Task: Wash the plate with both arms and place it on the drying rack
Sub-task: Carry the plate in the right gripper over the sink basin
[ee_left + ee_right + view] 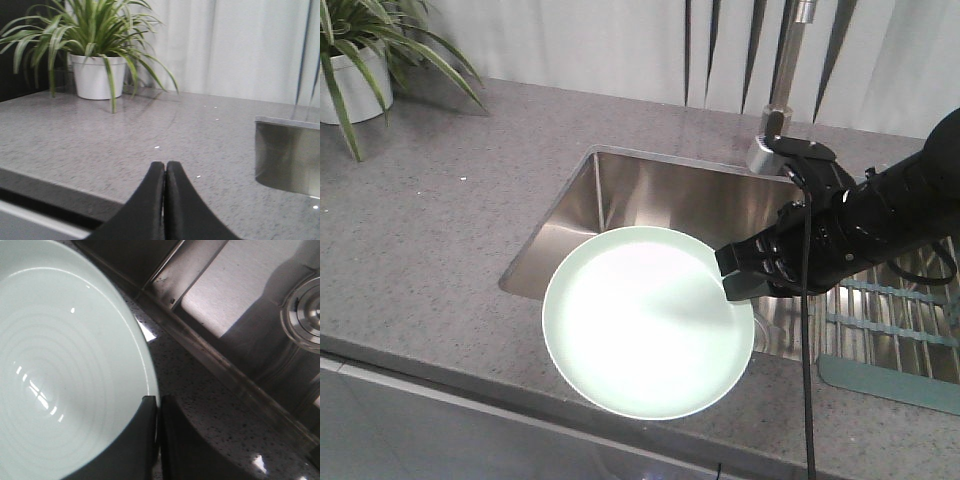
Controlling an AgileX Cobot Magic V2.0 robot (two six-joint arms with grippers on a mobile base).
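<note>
The pale mint-green plate [645, 320] hangs over the front edge of the sink, tilted face-up. My right gripper [742, 275] is shut on its right rim; in the right wrist view the plate [60, 370] fills the left side and the rim sits pinched between the two black fingers [145, 440], gripper [158, 402]. The black right arm [890, 210] reaches in from the right. My left gripper [165, 166] is shut on nothing, low over the grey countertop [125, 145], and does not show in the front view. The drying rack [895, 320] lies at the right behind the right arm.
The steel sink basin [670, 205] sits in the grey counter [430, 230], its tap [785, 90] at the back. A potted plant [355, 60] stands at the far left corner, plant [95, 50]. The sink's drain [305, 315] shows at the right wrist view's right edge.
</note>
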